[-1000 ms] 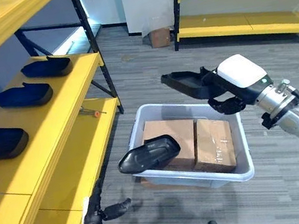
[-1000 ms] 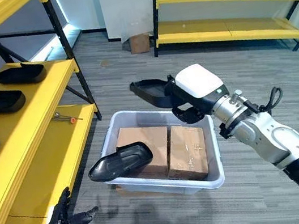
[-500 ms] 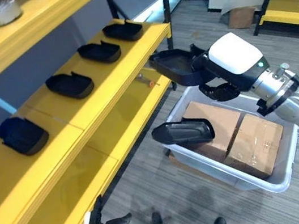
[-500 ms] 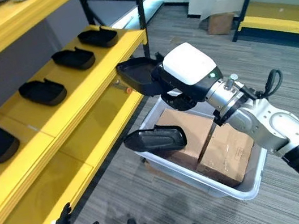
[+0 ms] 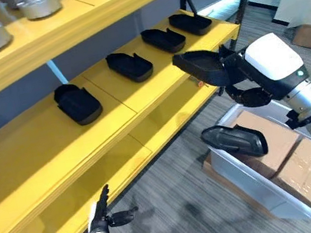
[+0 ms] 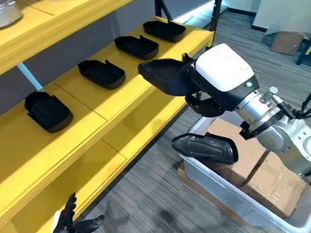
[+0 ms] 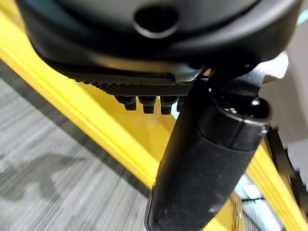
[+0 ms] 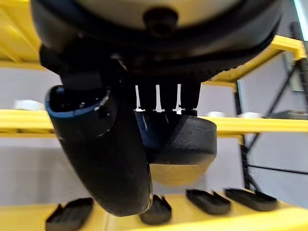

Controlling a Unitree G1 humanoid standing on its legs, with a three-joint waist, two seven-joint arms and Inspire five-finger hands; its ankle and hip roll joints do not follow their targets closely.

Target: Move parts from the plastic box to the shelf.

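The yellow shelf is the landmark here; four black parts sit in a row along its middle board, spaced apart. Just off the shelf's front edge, on the floor, stands the plastic box, holding cardboard cartons with another black part lying across its rim on the shelf side. The right robot hand hangs between box and shelf, fingers and thumb curled round a carried part, whose free end points at the middle board, near its edge but not yet over it. The left robot hand hangs low before the shelf's bottom board, fingers spread and holding nothing. Risk, as I judge it: the carried part juts far from the grip, so it could strike the shelf edge or land on a neighbouring part.
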